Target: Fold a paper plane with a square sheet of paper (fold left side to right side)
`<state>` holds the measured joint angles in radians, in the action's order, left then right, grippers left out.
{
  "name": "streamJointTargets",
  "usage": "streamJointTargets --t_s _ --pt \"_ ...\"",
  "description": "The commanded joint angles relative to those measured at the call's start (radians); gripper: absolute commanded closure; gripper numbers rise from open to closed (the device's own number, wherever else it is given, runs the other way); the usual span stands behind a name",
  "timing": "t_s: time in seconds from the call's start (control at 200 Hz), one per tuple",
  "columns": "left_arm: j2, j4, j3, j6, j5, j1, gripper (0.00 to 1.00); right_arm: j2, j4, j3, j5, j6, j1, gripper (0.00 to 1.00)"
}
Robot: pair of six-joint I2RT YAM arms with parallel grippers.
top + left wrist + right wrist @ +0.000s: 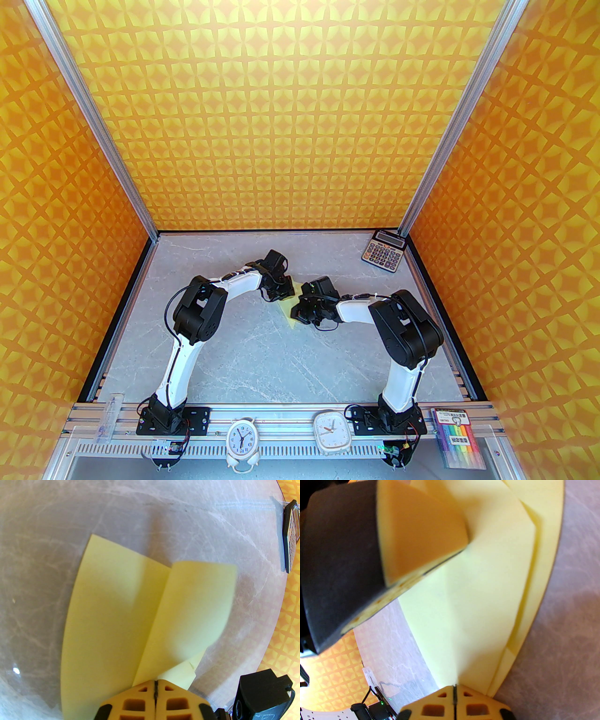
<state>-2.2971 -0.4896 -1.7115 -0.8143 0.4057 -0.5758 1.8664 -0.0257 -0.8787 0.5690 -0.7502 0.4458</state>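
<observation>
The pale yellow sheet of paper (pixel 288 315) lies mid-table, mostly hidden under both wrists. It is creased into layers, like a part-folded paper plane. In the left wrist view the paper (pixel 105 611) has one half flat on the table and the other half (pixel 196 606) curled upward. My left gripper (pixel 155 686) is shut on its near edge at the crease. My right gripper (pixel 454 687) is shut on the paper (pixel 482 578) where a centre crease runs into its tips. The left gripper's fingers (pixel 417 538) pinch the same sheet farther along. From above, the left gripper (pixel 280 295) and right gripper (pixel 298 311) nearly touch.
A grey calculator (pixel 383 251) sits in the far right corner by the patterned wall. Two clocks (pixel 241 438) (pixel 330 429) and a pack of coloured markers (pixel 457 440) rest on the near rail. The right wrist's black housing (pixel 264 695) is close beside the left fingers.
</observation>
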Motion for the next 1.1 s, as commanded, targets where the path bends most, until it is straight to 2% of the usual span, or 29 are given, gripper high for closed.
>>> streamJointTargets --t_s 0.0,0.045,0.135,0.375,0.455,0.635,1.095 --pt "0.049 -0.027 0.009 0.012 -0.065 0.017 0.85 0.046 0.05 0.043 -0.039 0.032 0.006 0.95" --pt "0.082 -0.012 0.026 0.012 -0.065 0.02 0.8 0.042 0.05 0.052 -0.041 0.035 0.005 0.95" --pt "0.15 0.045 0.091 0.002 -0.06 0.021 0.78 0.039 0.051 0.058 -0.035 0.039 0.005 0.95" --pt "0.18 0.192 0.211 -0.055 0.064 0.012 0.92 0.04 0.049 0.048 -0.038 0.032 0.005 0.95" --pt "0.171 0.234 0.231 -0.076 0.084 0.002 0.93 0.041 0.051 0.046 -0.038 0.034 0.005 0.95" --pt "0.086 0.217 0.194 -0.086 0.097 0.003 0.97 0.04 0.051 0.045 -0.028 0.038 0.005 0.97" --pt "-0.064 0.127 -0.002 -0.05 0.041 0.058 0.96 0.034 0.113 0.077 -0.031 0.087 0.029 1.0"
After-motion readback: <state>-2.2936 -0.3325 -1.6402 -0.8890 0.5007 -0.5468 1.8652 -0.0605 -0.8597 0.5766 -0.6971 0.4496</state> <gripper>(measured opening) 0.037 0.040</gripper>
